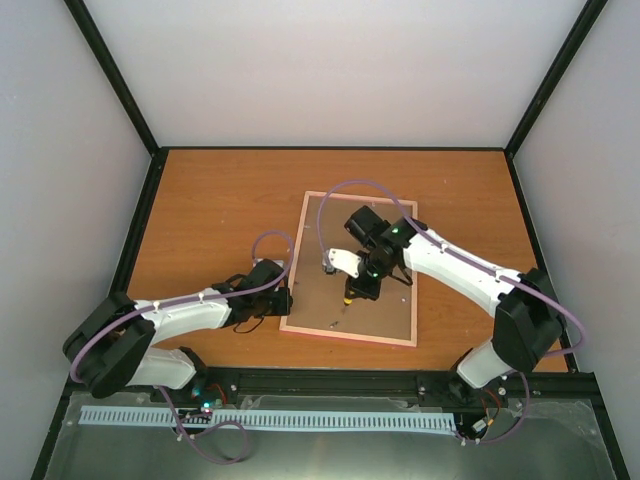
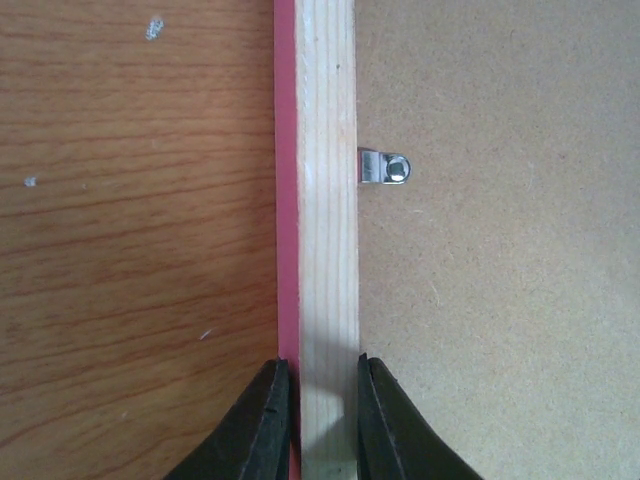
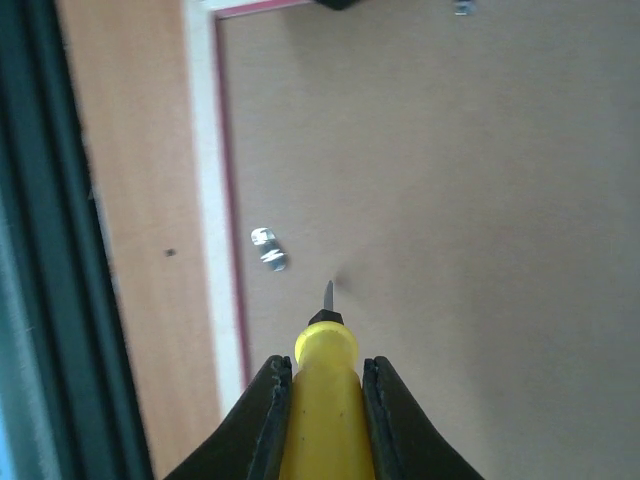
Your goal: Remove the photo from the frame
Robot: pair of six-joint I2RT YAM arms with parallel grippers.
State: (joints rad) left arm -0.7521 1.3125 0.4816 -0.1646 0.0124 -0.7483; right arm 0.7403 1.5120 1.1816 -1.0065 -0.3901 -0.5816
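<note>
On the table [image 1: 210, 200], the frame [image 1: 340, 334] lies back-up, showing its brown backing board [image 3: 450, 200]. At the frame's left rail, the left gripper [image 2: 325, 375] pinches the pale wooden edge. Over the frame's back, the right gripper [image 3: 327, 365] clamps a yellow-handled screwdriver [image 3: 325, 345], whose tip is near a metal clip [image 3: 268, 248] just inside a frame rail.

The left arm [image 1: 185, 315] and right arm [image 1: 455, 262] have white shells, black joints, looping lilac cables [image 1: 350, 183] and tapered glossy black fingers [image 2: 255, 430].
</note>
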